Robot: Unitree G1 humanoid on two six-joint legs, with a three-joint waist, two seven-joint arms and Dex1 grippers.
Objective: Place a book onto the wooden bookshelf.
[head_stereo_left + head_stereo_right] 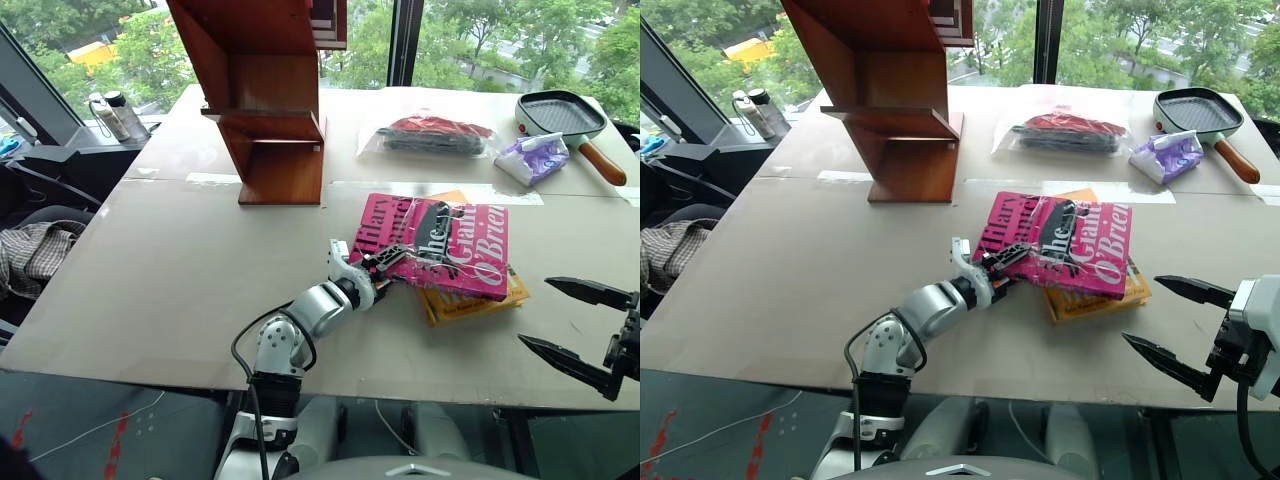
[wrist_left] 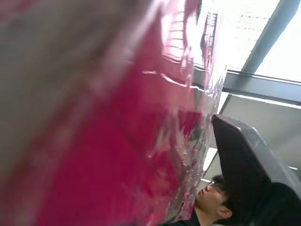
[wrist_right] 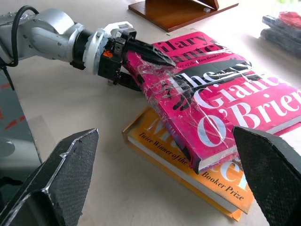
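The book (image 3: 221,108) — pink, reading "The Giant, O'Brien" — lies between left gripper (image 3: 141,66) fingers.

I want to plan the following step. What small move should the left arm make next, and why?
Probably finish closing, then lift a little. The left gripper has one finger over the pink book and one under its edge, but the book lies on the yellow-orange book, away from the wooden bookshelf.

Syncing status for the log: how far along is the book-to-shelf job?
Done: the left gripper has reached the pink book, one finger above its cover and one below the near edge.
In hand: closing on that edge; the book lies on the yellow-orange book.
Left: lift, carry and place it on the wooden bookshelf. The right gripper hangs open, apart.
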